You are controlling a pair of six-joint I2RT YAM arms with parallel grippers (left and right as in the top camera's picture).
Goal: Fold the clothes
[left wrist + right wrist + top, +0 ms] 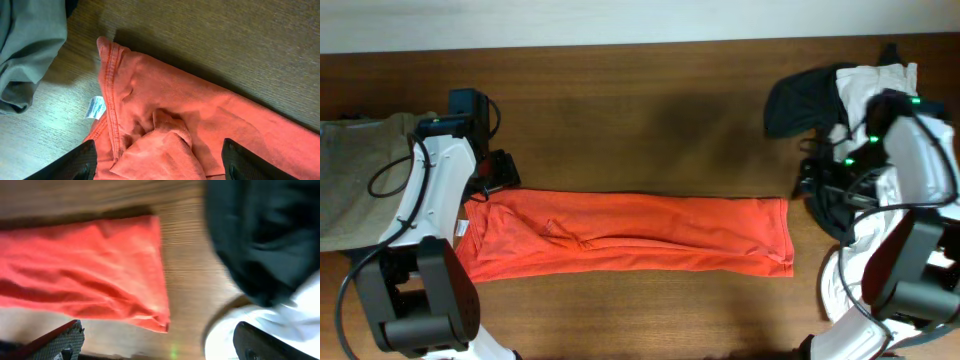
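The red-orange T-shirt (630, 235) lies folded into a long strip across the middle of the table, no lettering showing. My left gripper (157, 162) is open just above its bunched left end (165, 135), where the collar seam and white tag show. My right gripper (160, 340) is open beside the strip's right end (100, 275), over bare table. A black shirt (800, 100) and a white shirt (875, 85) are heaped at the far right; both also show in the right wrist view, black (260, 240) and white (280, 325).
A grey-olive garment (355, 180) lies at the left table edge, also seen in the left wrist view (27, 45). More white cloth (855, 260) sits under the right arm. The wooden table (640, 120) runs behind the strip.
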